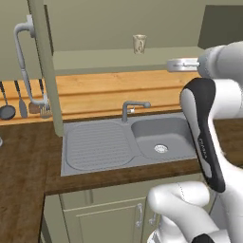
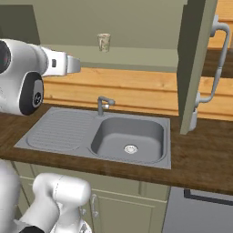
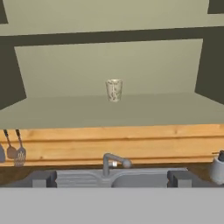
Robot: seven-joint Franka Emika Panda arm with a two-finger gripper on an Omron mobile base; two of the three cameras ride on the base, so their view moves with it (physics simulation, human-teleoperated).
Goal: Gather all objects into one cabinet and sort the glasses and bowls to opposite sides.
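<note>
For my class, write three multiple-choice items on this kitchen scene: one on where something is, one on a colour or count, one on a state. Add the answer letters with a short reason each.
1. Where does the cup stand?
A. in the sink
B. on the floor of the open cabinet
C. on the counter

2. What colour is the sink?
A. grey
B. white
C. black

3. How are the gripper's fingers?
A. shut on the cup
B. closed together
C. open and empty

Answers
1. B: the cup stands alone on the pale floor of the cabinet, above the sink.
2. A: basin and drainboard are both grey in the two base views.
3. C: in the hand view the two fingertips stand far apart with nothing between them; the cup is well beyond them.
</note>
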